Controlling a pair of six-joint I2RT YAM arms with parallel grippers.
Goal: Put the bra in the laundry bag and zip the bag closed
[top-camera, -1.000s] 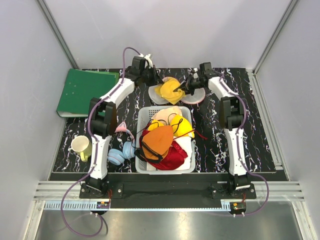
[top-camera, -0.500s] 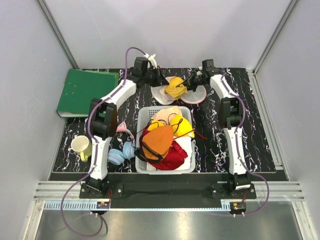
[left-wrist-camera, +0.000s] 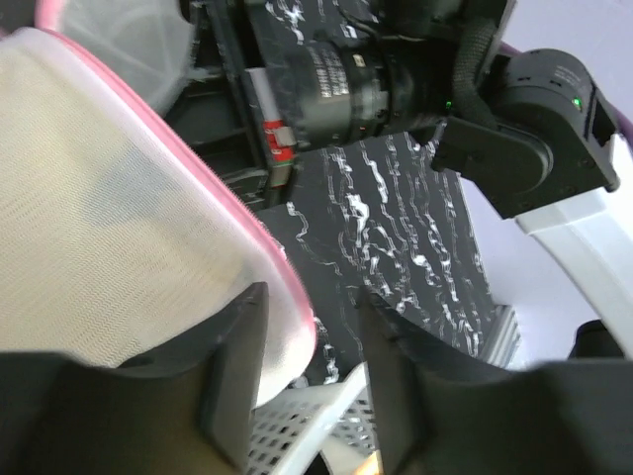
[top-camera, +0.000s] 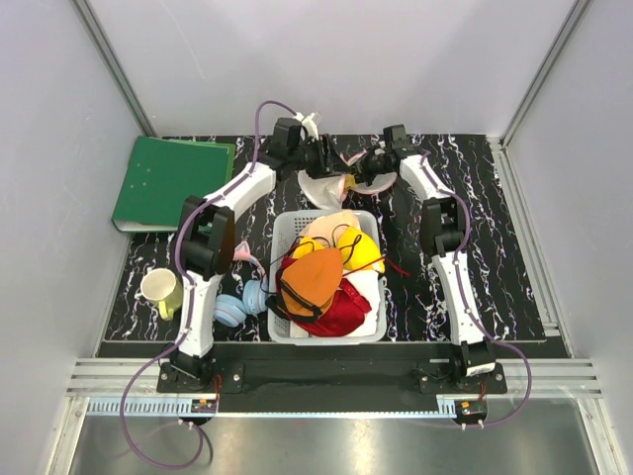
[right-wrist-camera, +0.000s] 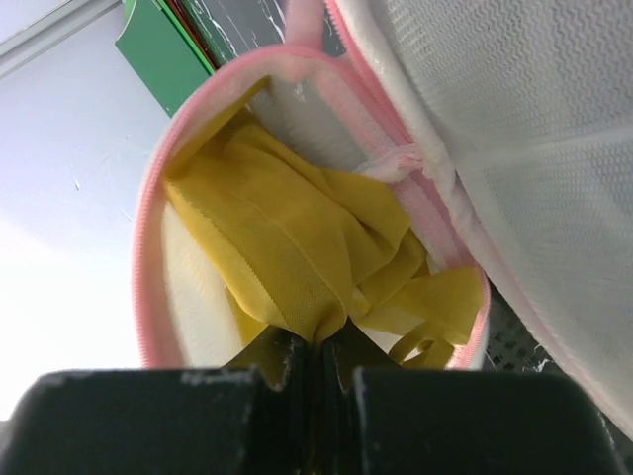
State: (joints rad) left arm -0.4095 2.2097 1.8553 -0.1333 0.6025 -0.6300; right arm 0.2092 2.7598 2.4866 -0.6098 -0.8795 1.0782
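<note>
Yellow bra (right-wrist-camera: pixel 297 257): is being pinched in bunched folds inside the laundry bag (right-wrist-camera: pixel 146 247), with a strap end trailing near the pink rim
Right gripper (right-wrist-camera: pixel 318 361): is being shown clamped together on the bra fabric, within the bag mouth
Left gripper (left-wrist-camera: pixel 312 341): is being shown with fingers apart, the bag's pink rim lying between them
Bag position: is being propped at the far side of the desk (left-wrist-camera: pixel 415 228), between both arms
Step in hand: by judgement, the bra is being tucked fully in before zipping
Doing it well: fabric should be pushed deep and released low, straps being kept off the zipper track, the rim being steadied meanwhile
</note>
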